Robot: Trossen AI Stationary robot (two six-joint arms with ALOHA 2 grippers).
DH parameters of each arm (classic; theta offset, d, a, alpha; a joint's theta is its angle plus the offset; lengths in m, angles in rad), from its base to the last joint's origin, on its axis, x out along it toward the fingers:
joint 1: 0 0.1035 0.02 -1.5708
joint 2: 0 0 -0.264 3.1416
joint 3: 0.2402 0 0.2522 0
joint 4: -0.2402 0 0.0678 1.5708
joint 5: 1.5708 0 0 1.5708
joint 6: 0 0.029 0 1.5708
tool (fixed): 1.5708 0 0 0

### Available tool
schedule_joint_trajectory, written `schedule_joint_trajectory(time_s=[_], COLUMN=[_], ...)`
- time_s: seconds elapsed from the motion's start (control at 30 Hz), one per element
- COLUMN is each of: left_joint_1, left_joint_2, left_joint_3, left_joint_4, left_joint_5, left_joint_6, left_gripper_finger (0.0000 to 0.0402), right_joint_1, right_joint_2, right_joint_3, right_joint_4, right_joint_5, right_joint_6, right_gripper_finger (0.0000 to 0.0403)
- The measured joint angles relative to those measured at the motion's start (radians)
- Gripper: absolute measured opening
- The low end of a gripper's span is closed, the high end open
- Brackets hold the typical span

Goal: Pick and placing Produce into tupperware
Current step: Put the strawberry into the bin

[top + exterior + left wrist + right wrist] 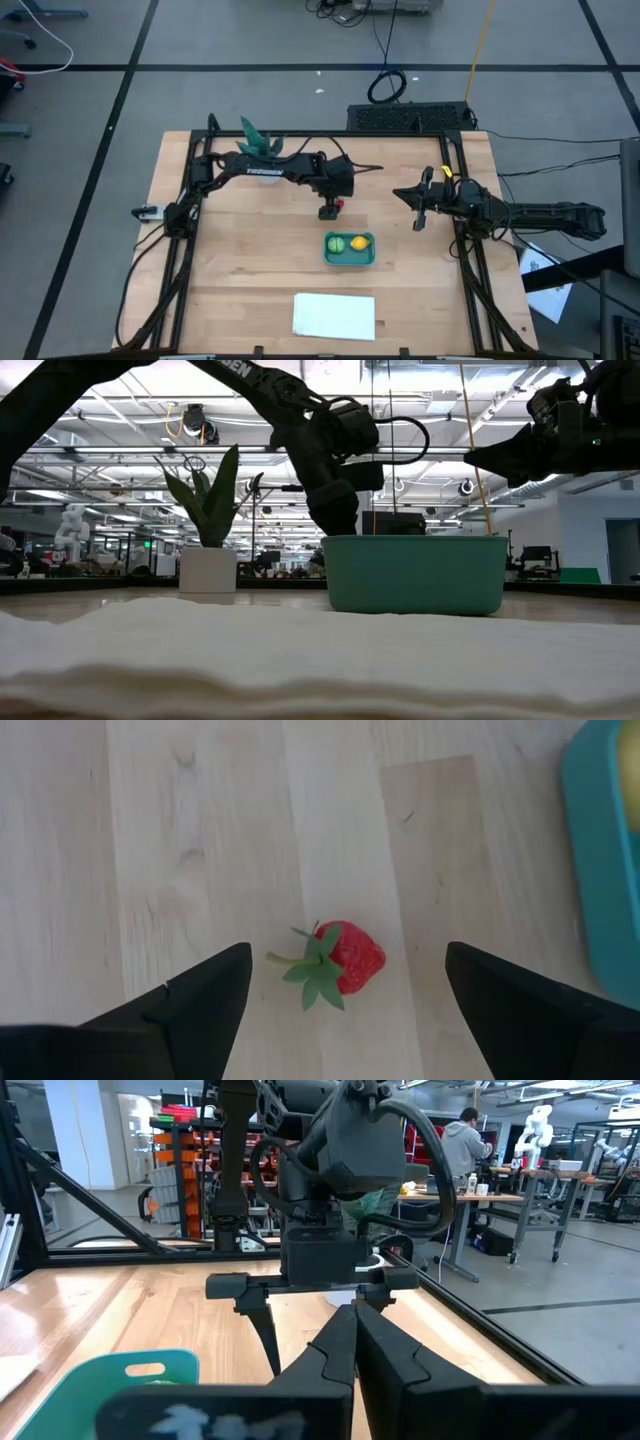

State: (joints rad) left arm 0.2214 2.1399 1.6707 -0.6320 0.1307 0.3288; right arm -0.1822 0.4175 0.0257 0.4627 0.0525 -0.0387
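The red strawberry (345, 958) lies on its side on the bare wooden table, just beyond the far edge of the teal tupperware (349, 259). My left gripper (347, 960) points down over the berry, open, with one finger on either side and not touching it. In the high view the left gripper (328, 211) stands beside the strawberry (340, 206). The round green piece (335, 243) and the yellow lemon (359, 243) lie inside the tupperware. My right gripper (352, 1312) waits shut over the table's right part, held above it.
A flat white rectangle (334, 315) lies near the table's near edge. A potted green plant (258, 140) stands at the far left. The tupperware (600, 870) is close beside the left gripper. Bare wood lies left of the strawberry. A person stands in the room behind.
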Motion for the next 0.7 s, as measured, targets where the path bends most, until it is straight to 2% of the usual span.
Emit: schedule_joint_trajectory(time_s=[0.33,0.7], left_joint_1=[-0.001,0.000], left_joint_2=[0.051,0.050], left_joint_3=[0.000,0.000], left_joint_4=[0.025,0.029], left_joint_5=[0.001,0.001], left_joint_6=[0.007,0.000], left_gripper_finger=[0.0340,0.0340], right_joint_1=[0.000,0.000], right_joint_2=[0.000,0.010], right_joint_3=[0.000,0.000], right_joint_4=[0.000,0.005], right_joint_5=[0.000,0.000], right_joint_6=[0.001,0.000], right_gripper_finger=[0.0000,0.0000])
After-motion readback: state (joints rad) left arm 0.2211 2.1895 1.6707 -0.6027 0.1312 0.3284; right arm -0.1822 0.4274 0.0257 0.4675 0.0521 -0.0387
